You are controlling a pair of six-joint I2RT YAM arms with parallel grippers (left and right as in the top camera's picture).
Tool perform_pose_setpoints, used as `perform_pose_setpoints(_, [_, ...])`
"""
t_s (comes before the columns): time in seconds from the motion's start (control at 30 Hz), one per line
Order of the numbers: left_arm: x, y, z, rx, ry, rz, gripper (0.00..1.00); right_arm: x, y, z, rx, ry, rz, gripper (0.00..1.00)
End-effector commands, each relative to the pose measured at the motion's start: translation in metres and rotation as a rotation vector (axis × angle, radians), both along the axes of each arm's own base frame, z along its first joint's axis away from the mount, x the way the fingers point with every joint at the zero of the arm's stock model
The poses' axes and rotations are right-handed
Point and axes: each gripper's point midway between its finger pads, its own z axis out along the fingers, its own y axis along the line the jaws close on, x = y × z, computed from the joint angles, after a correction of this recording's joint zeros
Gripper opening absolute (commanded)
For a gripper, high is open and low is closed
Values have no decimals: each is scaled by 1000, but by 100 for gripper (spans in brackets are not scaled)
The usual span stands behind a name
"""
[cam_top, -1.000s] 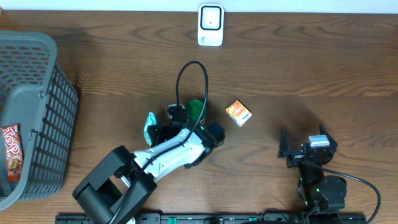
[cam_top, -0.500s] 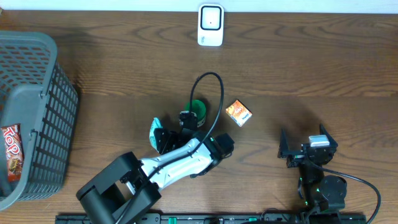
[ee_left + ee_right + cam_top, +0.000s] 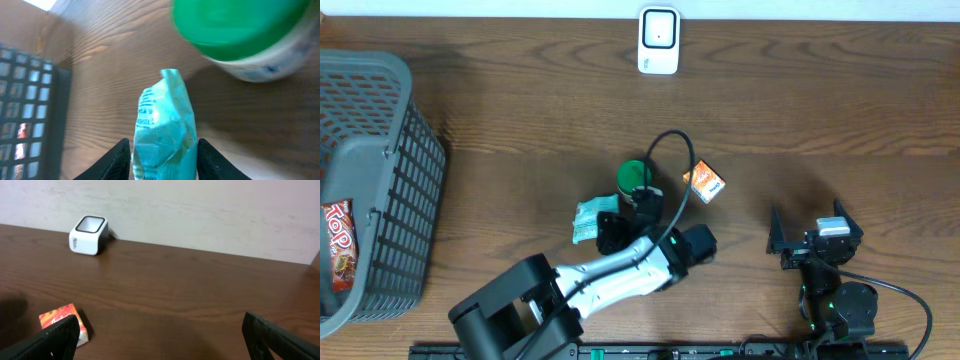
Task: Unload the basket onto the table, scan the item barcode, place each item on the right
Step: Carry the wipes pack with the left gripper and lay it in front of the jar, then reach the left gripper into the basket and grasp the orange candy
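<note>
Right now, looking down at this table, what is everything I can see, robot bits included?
Table: one, brown wood, under everything.
Scanner: one, white, far edge, middle.
Basket: one, grey, left side.
Snack pack: one, red, inside the basket.
Container: one, green lid, table centre.
Pouch: one, teal, just left of the container.
Small box: one, orange, right of the container.
Left gripper: one, black, fingers either side of the pouch; grip unclear.
Right gripper: one, black, open, empty, right side.

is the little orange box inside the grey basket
No, the orange box lies on the bare table beside the green-lidded tub, far from the basket.
</note>
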Motion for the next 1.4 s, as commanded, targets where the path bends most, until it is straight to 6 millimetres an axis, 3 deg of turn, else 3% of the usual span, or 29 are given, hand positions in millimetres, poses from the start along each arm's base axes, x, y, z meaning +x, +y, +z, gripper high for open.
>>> perform_pose_setpoints(0.0, [-11, -16, -4, -19, 17, -59, 49, 0, -2, -2, 11, 4, -10, 99])
perform_pose_setpoints(0.07, [-15, -23, -3, -21, 15, -83, 53, 0, -2, -2, 11, 4, -10, 99])
perform_pose_setpoints(0.13, [-17, -28, -1, -29, 11, -99, 66, 0, -2, -2, 12, 4, -9, 99])
perform_pose_setpoints(0.33, [-16, -44, 24, -101, -20, -118, 68, 0, -2, -2, 11, 4, -10, 99])
perform_pose_setpoints(0.47, [-13, -51, 73, -245, -93, -130, 69, 0, -2, -2, 12, 4, -10, 99])
perform_pose_setpoints(0.6, [-10, -40, 129, -380, -180, -143, 75, 0, -2, -2, 12, 4, -10, 99])
perform_pose_setpoints(0.67, [-9, -24, 161, -447, -232, -149, 84, 0, -2, -2, 11, 4, -9, 99])
perform_pose_setpoints(0.83, [-5, 35, 249, -590, -423, -132, 89, 0, -2, -2, 11, 4, -10, 99])
perform_pose_setpoints(0.97, [-8, 120, 327, -694, -695, 42, 91, 0, -2, -2, 11, 4, -10, 99])
perform_pose_setpoints(1.07, [-25, 183, 366, -711, -890, 214, 91, 0, -2, -2, 11, 4, -10, 99])
perform_pose_setpoints(1.2, [-50, 238, 389, -636, -1042, 400, 91, 0, -2, -2, 12, 4, -9, 99])
perform_pose_setpoints(1.27, [-57, 256, 390, -592, -1074, 477, 93, 0, -2, -2, 11, 4, -10, 99])
perform_pose_setpoints(1.37, [-54, 265, 384, -575, -1054, 512, 94, 0, -2, -2, 11, 4, -10, 99])
